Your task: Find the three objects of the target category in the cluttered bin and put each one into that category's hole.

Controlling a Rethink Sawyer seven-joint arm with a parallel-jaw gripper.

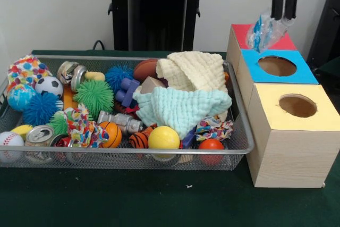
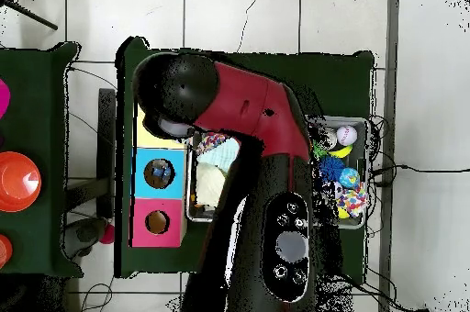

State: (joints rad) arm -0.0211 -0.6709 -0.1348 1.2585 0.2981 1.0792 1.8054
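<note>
A wire basket (image 1: 241,150) is sitting on the green table (image 1: 159,200), and it is holding a big pile of toys so they are all staying in one place. At the left side, a baseball (image 1: 9,142) and a shiny can (image 1: 40,135) are lying against the front wall, next to a blue spiky ball (image 1: 38,108) and a green spiky ball (image 1: 96,97). In the middle, a yellow ball (image 1: 163,138) is resting by the front edge, and a light green cloth (image 1: 183,107) and a cream cloth (image 1: 194,70) are lying on top of other things, so they may be hiding some toys under them. To the right of the basket, three boxes are standing in a row so things can be dropped in: a yellow box (image 1: 319,118), a blue box (image 1: 311,75) and a red box (image 1: 241,34) behind it. The tool (image 1: 284,13) is hanging down from the top and pinching a crinkly plastic bag (image 1: 264,31) with its two fingers pressed on the bag's top. The bag is hanging high above the yellow box, near the blue one, probably so it can go into a hole. The red box's hole is hiding behind the bag in the front view.
</note>
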